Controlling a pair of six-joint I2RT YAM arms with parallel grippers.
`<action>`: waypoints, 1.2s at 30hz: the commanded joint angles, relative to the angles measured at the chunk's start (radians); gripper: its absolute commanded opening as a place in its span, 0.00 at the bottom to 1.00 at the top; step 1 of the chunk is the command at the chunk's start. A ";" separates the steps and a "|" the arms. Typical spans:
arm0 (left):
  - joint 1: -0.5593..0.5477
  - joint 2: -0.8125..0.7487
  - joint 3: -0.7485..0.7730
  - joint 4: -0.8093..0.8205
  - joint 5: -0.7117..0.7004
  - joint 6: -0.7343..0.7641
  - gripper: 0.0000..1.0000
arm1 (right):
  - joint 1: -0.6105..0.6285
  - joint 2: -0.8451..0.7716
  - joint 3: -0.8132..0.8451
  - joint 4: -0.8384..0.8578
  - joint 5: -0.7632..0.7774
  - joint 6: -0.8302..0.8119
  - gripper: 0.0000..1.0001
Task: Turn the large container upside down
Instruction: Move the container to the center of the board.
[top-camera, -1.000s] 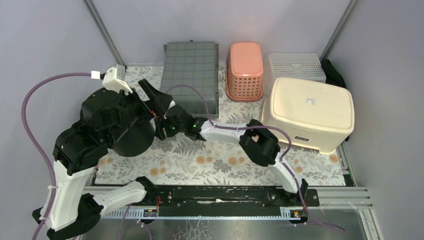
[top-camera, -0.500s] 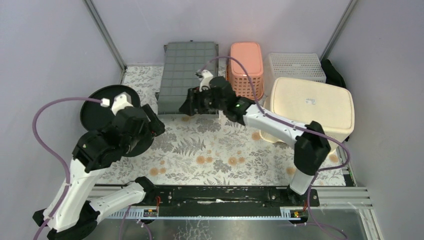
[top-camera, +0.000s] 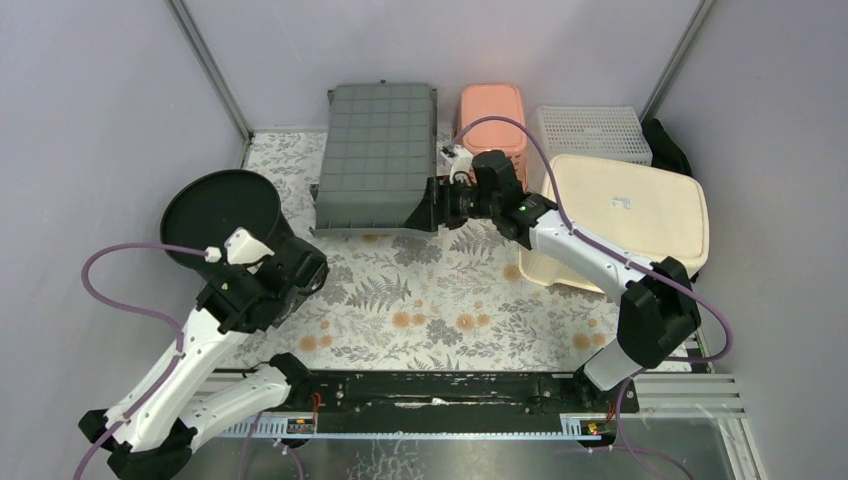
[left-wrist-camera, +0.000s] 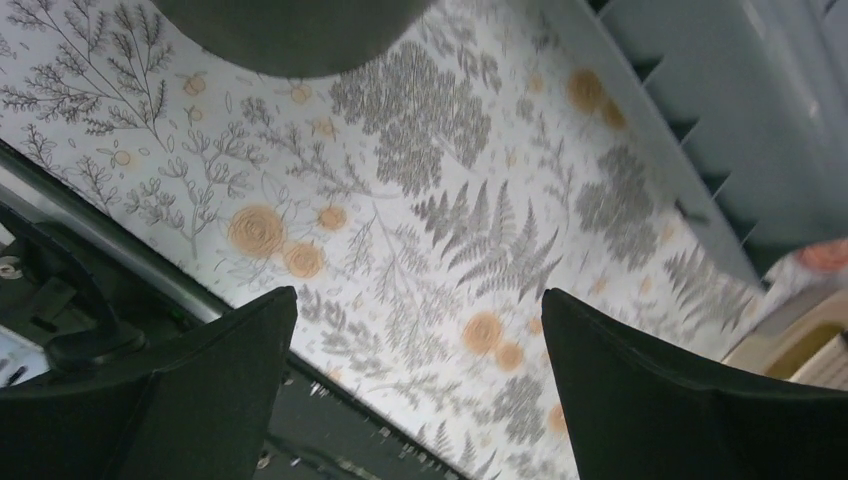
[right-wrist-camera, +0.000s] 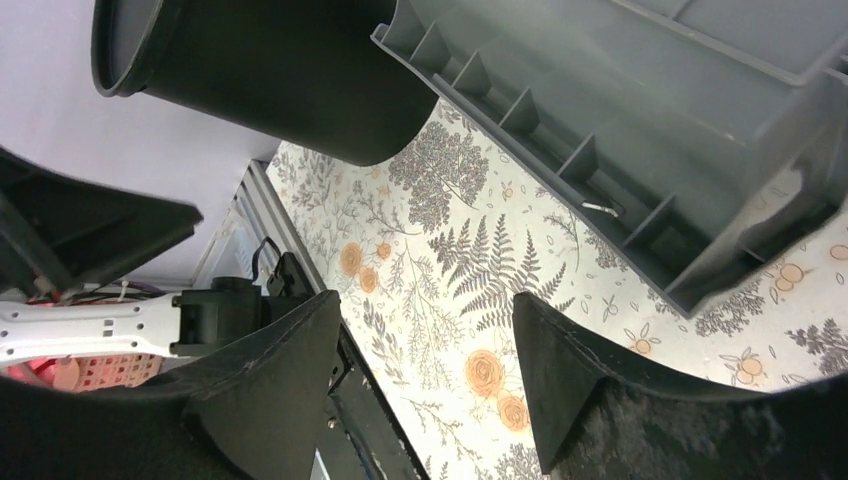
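Black round plastic container (top-camera: 222, 212) stood on the floral mat (top-camera: 440, 300) at centre left of the top view. Left gripper (top-camera: 310, 268), just beside it, and right gripper (top-camera: 424, 212) were both released, grasping nothing.

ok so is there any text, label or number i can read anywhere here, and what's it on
White sticker on top of the cream container: it carries print, but this is too small to read.
Grey crate, pink basket, white basket, black tub: no lettering visible in any view.
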 joint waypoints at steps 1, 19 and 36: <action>-0.001 0.021 -0.013 0.011 -0.248 -0.240 1.00 | -0.056 -0.063 -0.033 0.018 -0.105 -0.003 0.71; 0.792 0.243 -0.122 0.771 0.134 0.650 1.00 | -0.094 -0.041 -0.064 -0.002 -0.178 0.002 0.72; 0.979 0.748 0.055 1.270 0.612 0.858 1.00 | -0.102 -0.039 -0.030 -0.142 -0.110 -0.059 0.73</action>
